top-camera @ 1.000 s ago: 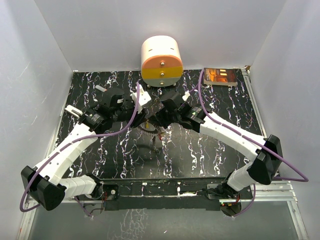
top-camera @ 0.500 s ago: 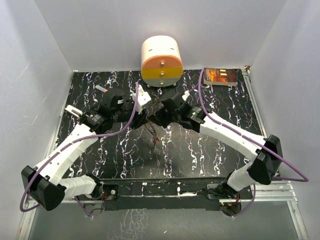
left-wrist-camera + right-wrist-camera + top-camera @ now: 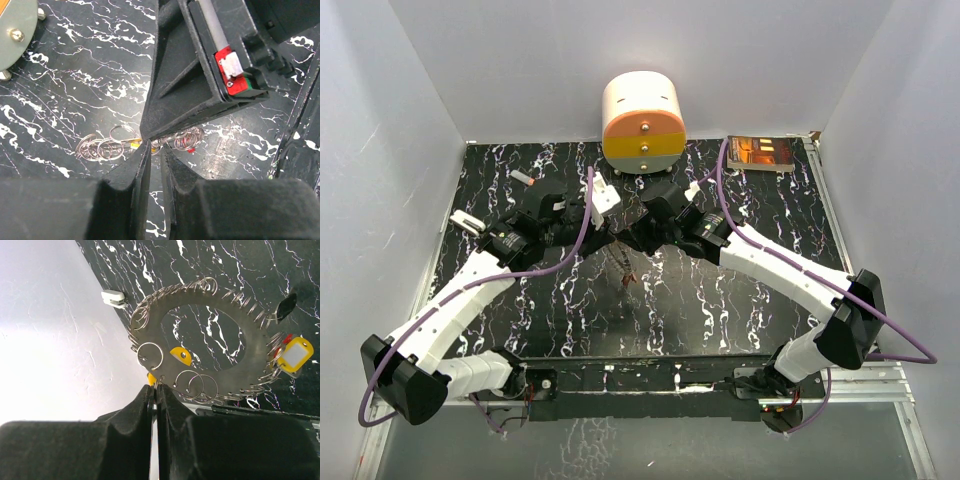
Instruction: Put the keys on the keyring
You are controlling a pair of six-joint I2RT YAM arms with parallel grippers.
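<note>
Round cabinet behind keyring, white bar left

The keyring, a flat grey ring with a wide open centre and wire loops all round its rim, is pinched near 7 o'clock by the right gripper; keys sit at its edges: yellow at 8 o'clock, yellow and red at 3 o'clock

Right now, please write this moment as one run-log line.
right fingers: shut on keyring rim | left fingers: nearly together beside yellow key, grip unclear | keyring: held in air
</note>
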